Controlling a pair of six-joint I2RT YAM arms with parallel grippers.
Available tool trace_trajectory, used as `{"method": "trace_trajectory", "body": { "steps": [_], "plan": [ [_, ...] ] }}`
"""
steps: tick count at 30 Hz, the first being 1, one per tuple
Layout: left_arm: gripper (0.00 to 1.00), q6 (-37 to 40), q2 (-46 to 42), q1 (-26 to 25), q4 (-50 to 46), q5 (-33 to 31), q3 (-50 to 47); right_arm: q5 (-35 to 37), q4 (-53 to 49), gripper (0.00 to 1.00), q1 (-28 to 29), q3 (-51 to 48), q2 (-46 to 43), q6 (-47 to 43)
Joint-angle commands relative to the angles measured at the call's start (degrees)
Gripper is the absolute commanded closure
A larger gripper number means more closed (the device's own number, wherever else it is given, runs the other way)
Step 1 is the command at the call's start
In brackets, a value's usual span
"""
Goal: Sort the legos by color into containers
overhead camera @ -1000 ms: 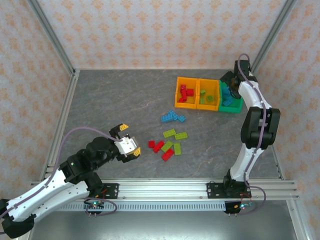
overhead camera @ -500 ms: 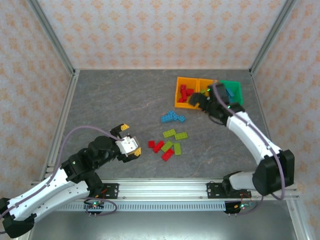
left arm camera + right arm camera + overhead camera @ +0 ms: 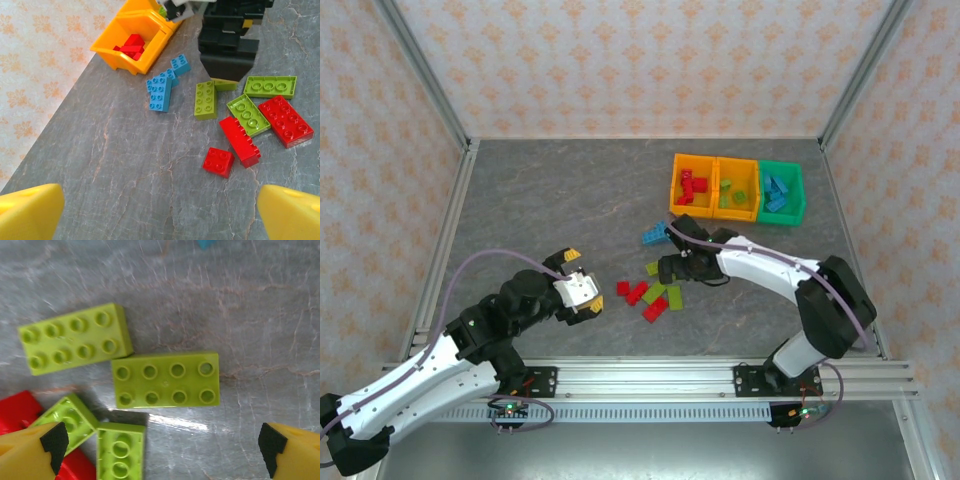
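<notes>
Loose legos lie mid-table: light blue ones, lime green ones and red ones. Three joined containers stand at the back: an orange bin with red bricks, an orange bin with green bricks, and a green bin with blue bricks. My right gripper hangs open just over the pile. In the right wrist view a lime green eight-stud brick lies below the open right gripper, with other green bricks beside it. My left gripper stands open left of the pile. Ahead of the left gripper lies a small red brick.
Grey stone-patterned table inside an aluminium frame with patterned walls. The right arm's black gripper hangs over the far side of the pile in the left wrist view. A rail runs along the near edge.
The right arm has swung from the green bin at the back down and left to the loose pile. The left arm has stayed where it was.
</notes>
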Motion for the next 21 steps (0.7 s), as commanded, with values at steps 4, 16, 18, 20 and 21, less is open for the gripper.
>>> {"method": "trace_trajectory", "body": {
  "steps": [4,16,18,20,21],
  "plan": [
    [0.0,0.7,-0.1,0.7,0.2,1.0,1.6,5.1,0.7,0.01,0.4,0.0,4.9,-4.3],
    [0.0,0.8,-0.5,0.7,0.0,1.2,1.6,4.4,4.2,0.26,0.4,3.5,11.1,-2.4],
    [0.0,0.8,-0.6,0.7,0.0,1.1,1.6,5.2,3.9,0.32,0.3,3.4,10.9,-1.6],
    [0.0,0.7,-0.7,0.7,0.0,1.2,1.6,6.2,3.7,0.4,0.3,2.9,9.5,-0.7],
    [0.0,0.7,-0.7,0.7,0.0,1.2,1.6,6.9,3.9,0.43,0.3,2.4,7.9,-0.2]
  ]
}}
